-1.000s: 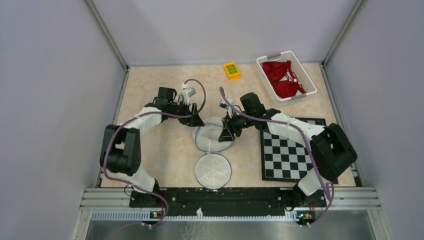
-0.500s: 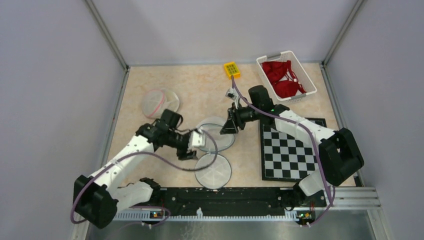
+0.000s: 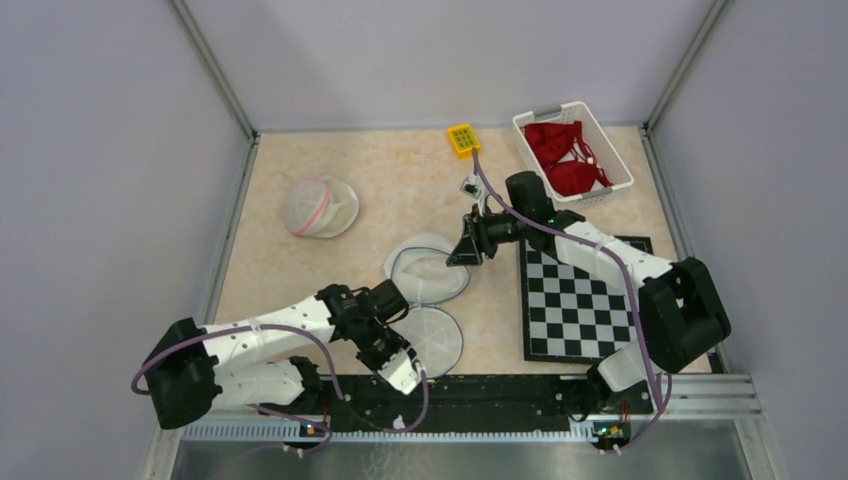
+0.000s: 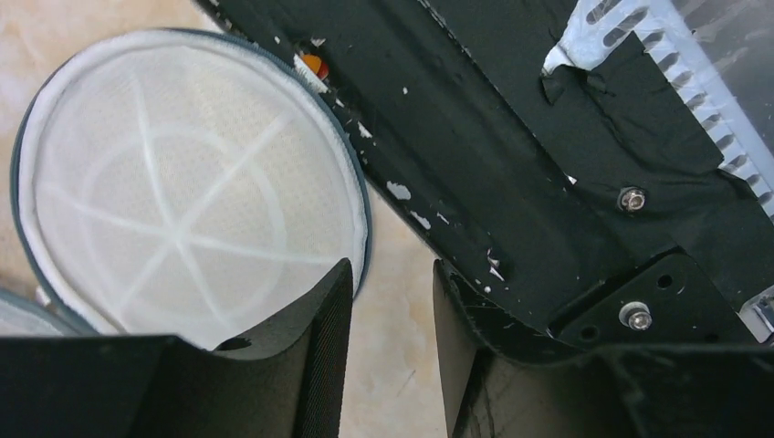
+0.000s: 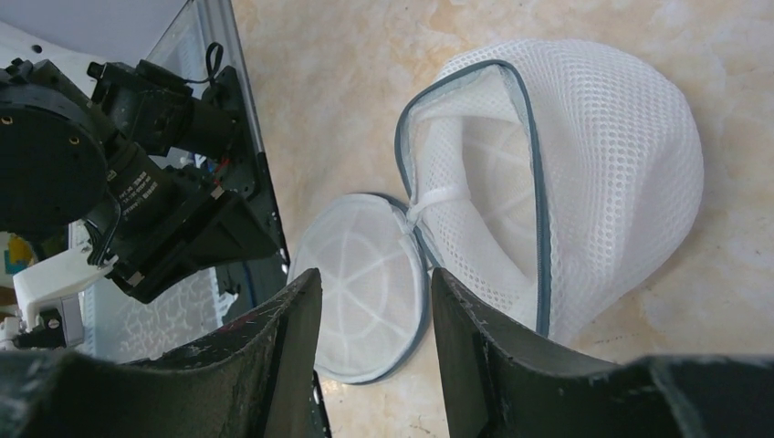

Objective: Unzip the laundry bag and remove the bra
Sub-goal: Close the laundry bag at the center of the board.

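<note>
An unzipped white mesh laundry bag (image 3: 430,268) lies mid-table, its round lid (image 3: 426,340) flipped open toward the near edge. In the right wrist view the bag (image 5: 584,155) gapes, showing only white mesh inside, with the lid (image 5: 365,283) beside it. Red bras (image 3: 565,155) lie in a white basket (image 3: 530,133) at the far right. My right gripper (image 3: 462,252) (image 5: 374,301) is open and empty at the bag's right rim. My left gripper (image 3: 392,352) (image 4: 392,274) is open and empty, low beside the lid (image 4: 183,192) near the black base rail (image 4: 511,155).
A second, closed mesh bag (image 3: 318,208) with a pink-red trim lies at the far left. A yellow block (image 3: 462,139) sits at the back. A checkerboard mat (image 3: 585,300) lies at the right under my right arm.
My left arm has swung from the bag's far-left side back to the near edge beside the lid. My right gripper has drawn slightly back to the right. The bag lies about as open as before.
</note>
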Available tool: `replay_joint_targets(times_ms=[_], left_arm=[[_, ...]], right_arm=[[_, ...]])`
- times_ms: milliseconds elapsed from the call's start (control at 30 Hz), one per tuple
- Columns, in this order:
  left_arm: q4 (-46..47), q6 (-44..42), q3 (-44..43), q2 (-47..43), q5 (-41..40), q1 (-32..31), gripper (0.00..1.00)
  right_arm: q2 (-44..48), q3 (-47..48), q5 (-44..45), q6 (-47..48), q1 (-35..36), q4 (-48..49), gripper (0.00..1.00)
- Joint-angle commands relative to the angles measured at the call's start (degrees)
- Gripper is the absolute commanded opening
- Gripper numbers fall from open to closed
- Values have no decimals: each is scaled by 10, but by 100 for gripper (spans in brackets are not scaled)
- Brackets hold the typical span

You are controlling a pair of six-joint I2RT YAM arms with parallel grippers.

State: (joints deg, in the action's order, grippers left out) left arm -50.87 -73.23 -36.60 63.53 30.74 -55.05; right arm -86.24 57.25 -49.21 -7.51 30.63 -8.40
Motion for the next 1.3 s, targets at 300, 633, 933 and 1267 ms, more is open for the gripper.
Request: replay_joint_targets(times_ms=[300,633,933,1267], left_arm=[[91,30,-20,109,-12,-36,43],[93,31,-15,150,-40,-36,18],[40,58,-79,121,3,-37,0],[-123,106,-248,138,146,-27,0]], right_arm=[[26,-12,-8,2,0,28,48],[43,-10,2,36,0,0,48],[58,48,10,96,-32,-78,48],[55,81,26,129,-41,-125,48]])
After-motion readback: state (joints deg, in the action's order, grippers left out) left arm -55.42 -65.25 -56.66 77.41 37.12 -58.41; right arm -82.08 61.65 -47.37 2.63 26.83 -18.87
